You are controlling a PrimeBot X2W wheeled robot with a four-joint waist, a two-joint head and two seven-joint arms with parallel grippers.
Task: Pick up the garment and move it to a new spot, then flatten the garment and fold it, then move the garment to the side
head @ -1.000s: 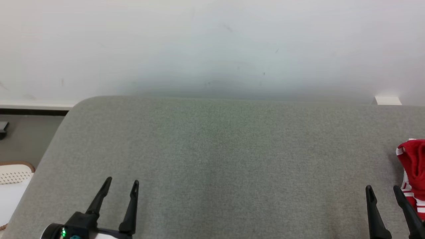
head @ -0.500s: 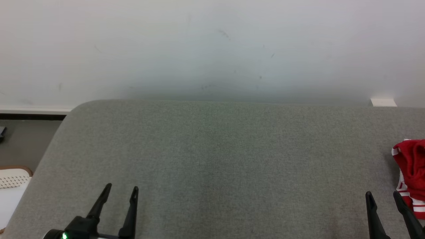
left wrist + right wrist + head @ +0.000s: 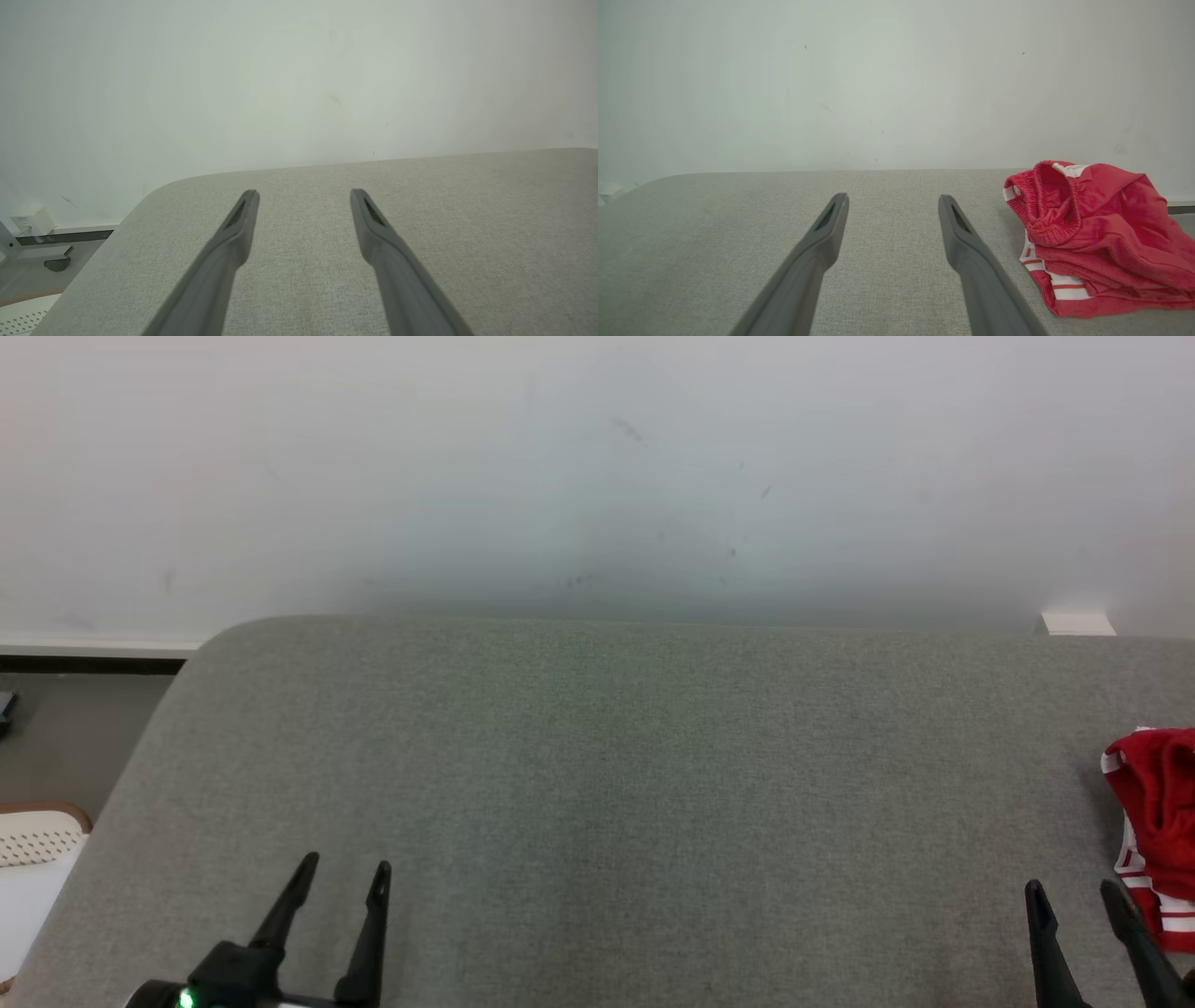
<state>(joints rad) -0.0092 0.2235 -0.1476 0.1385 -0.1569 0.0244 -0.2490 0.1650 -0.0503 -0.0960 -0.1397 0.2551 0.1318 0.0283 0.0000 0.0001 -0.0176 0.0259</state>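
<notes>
Grey padded surface (image 3: 597,784) against a white wall (image 3: 597,476): the red garment (image 3: 1101,233) with white stripes lies in a loose, layered heap at the robot's far right, waistband bunched on top, just beside the right gripper (image 3: 1073,890). That gripper and the left gripper (image 3: 344,864) both stand with fingers spread wide, holding nothing. A heap at the side could be a garment waiting to be picked up, or one roughly folded and set aside; the pictures do not settle which. A white perforated object (image 3: 37,840) at the left edge is cut off, so whether it is a container holding anything cannot be told
</notes>
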